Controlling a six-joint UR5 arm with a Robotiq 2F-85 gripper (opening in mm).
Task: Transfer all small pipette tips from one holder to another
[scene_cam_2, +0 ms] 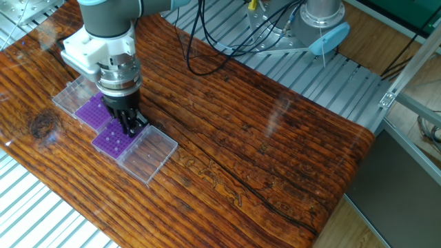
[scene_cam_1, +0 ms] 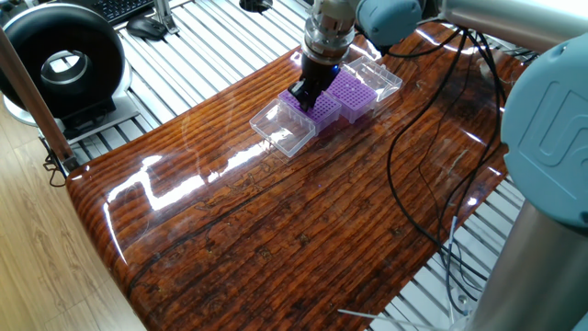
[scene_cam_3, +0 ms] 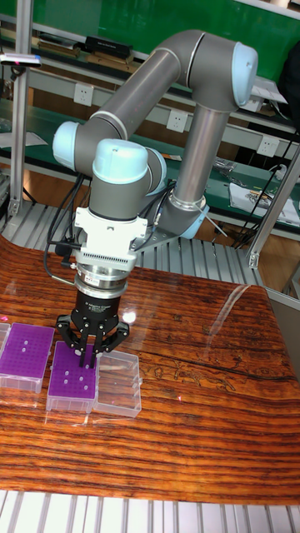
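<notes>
Glossy striped wood makes up the bench point(scene_cam_2: 275, 145), with slatted metal framing around it and shelving and a green board behind in the tall fixed view. Two purple racks sit side by side near the bench's 9 o'clock edge in that view: the outer rack point(scene_cam_3: 25, 356) and the inner rack point(scene_cam_3: 73, 379), each with a clear hinged lid, one lid point(scene_cam_3: 117, 383) lying open at 3 o'clock of the inner rack and the other lid point(scene_cam_2: 69, 96) beyond the outer rack. The pincer point(scene_cam_3: 87, 360) points straight down over the inner rack, its fingers drawn close with a narrow gap between them; whether they are clamped on a tip I cannot tell. The small pipette tips point(scene_cam_3: 77, 383) show only as pale dots in the grid: about five in the inner rack and roughly three in the outer, though the count is unsure at this size. Which rack is the source is not clear, so I judge the transfer to be partway, with tips in both racks and several left to move.
</notes>
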